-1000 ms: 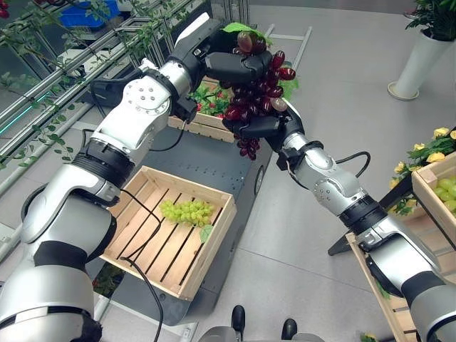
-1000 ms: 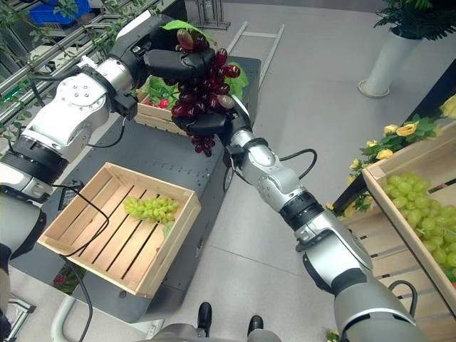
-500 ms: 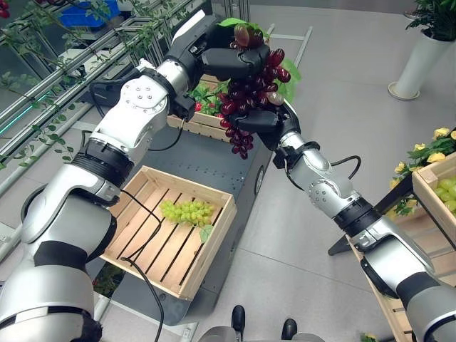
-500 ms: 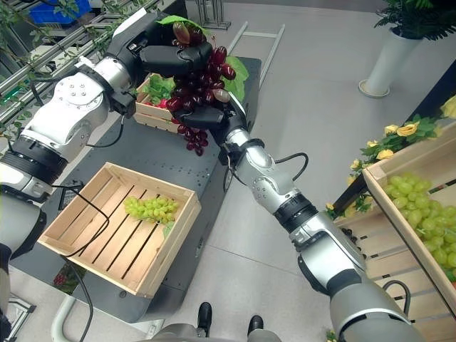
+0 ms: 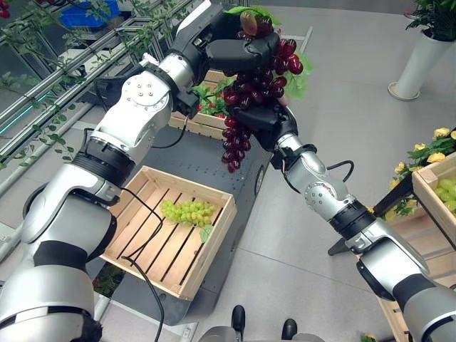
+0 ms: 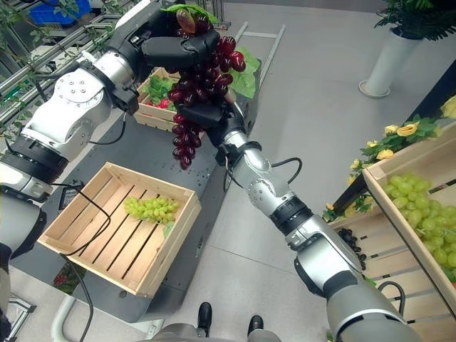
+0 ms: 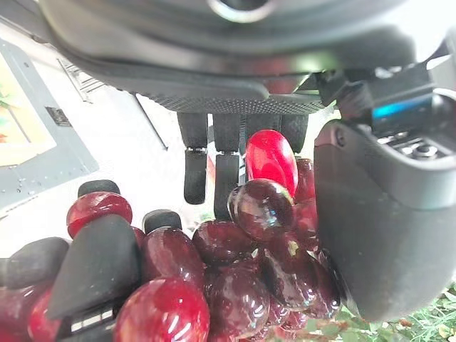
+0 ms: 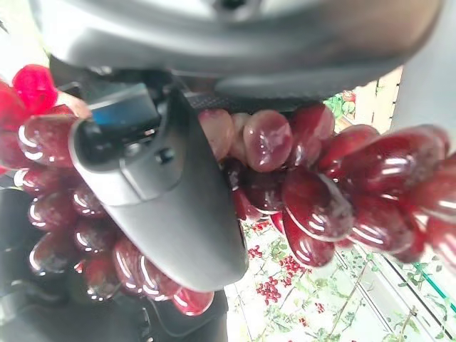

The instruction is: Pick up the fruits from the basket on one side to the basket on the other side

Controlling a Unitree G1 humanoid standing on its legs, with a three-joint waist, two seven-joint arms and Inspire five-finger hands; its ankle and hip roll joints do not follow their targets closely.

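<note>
A bunch of dark red grapes [image 5: 251, 82] is held high over the grey cart [image 5: 192, 160], between both hands. My left hand [image 5: 231, 51] is shut on its top, under a green leaf. My right hand [image 5: 258, 117] grips the middle of the bunch from the right, and the bunch's tail [image 5: 232, 148] dangles below it. In the left wrist view the grapes [image 7: 263, 206] lie between the fingers and thumb. The thumb [image 8: 178, 206] in the right wrist view lies across the grapes [image 8: 313, 199]. A wooden crate [image 5: 214, 242] on the cart's near end holds green grapes [image 5: 187, 211].
A second wooden crate [image 5: 203, 122] with leaves and small red fruit sits at the cart's far end, just behind the hands. At the right stands a crate [image 6: 399, 214] of green grapes with yellow flowers [image 5: 434, 151]. A white planter [image 5: 417, 64] stands far right.
Both hands have risen a little with the red grapes. The bunch has stretched out, and its lower end now hangs free below my right hand.
</note>
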